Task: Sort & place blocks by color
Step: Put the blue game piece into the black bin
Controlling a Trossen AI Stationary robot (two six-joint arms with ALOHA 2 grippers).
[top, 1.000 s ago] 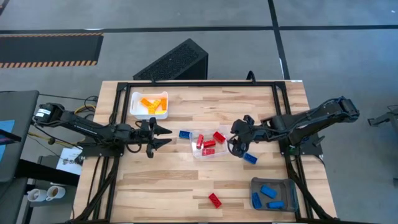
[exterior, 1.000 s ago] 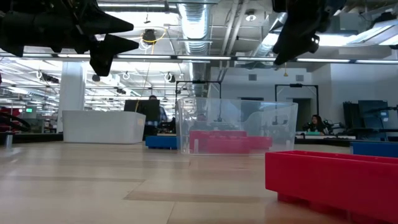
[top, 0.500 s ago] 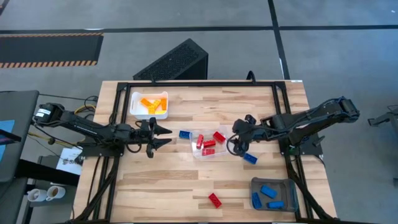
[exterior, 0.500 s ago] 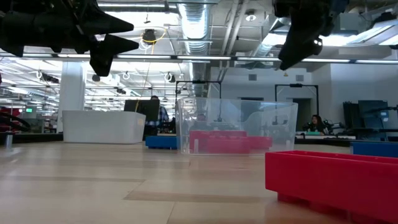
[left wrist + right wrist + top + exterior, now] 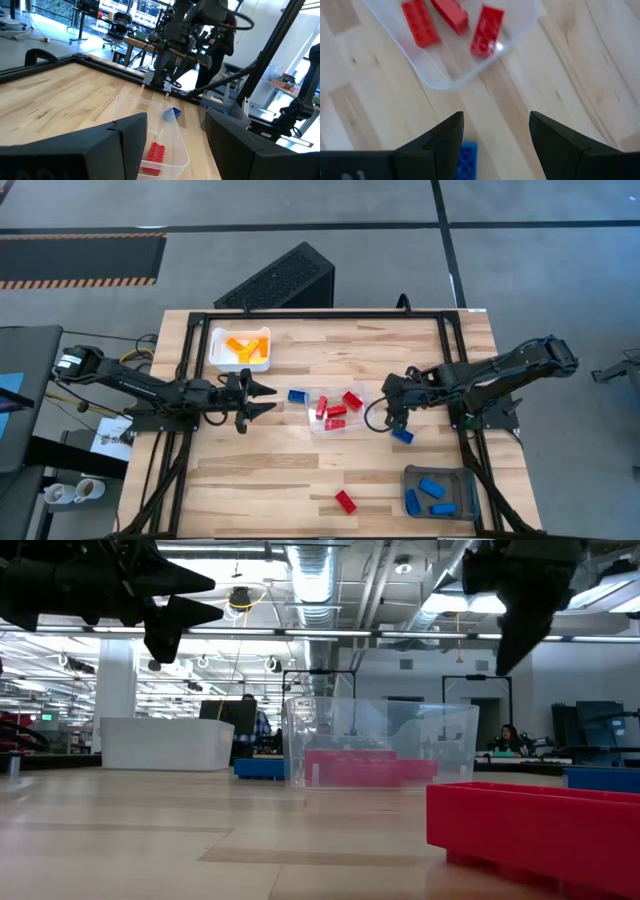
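Observation:
My right gripper [image 5: 395, 420] hangs open, fingers slanting down, just above a loose blue block [image 5: 402, 435] to the right of the clear tray [image 5: 318, 427]. In the right wrist view the blue block [image 5: 466, 159] lies on the wood beside one finger of my right gripper [image 5: 496, 116], untouched. The clear tray holds four red blocks [image 5: 486, 29]. My left gripper [image 5: 272, 400] waits open and level, left of the tray, near another blue block [image 5: 297, 395]. A red block [image 5: 345, 501] lies near the front edge.
A white tray [image 5: 262, 366] with orange blocks stands at the far left. A grey tray [image 5: 462, 475] with blue blocks sits at the near right corner. A black frame rail [image 5: 320, 314] runs round the table. Bare wood lies at the near left.
My right gripper has tipped its fingers further downward and shifted a little toward the table's right edge, coming over the loose blue block. Its fingers stay apart. The blocks and trays have kept their places.

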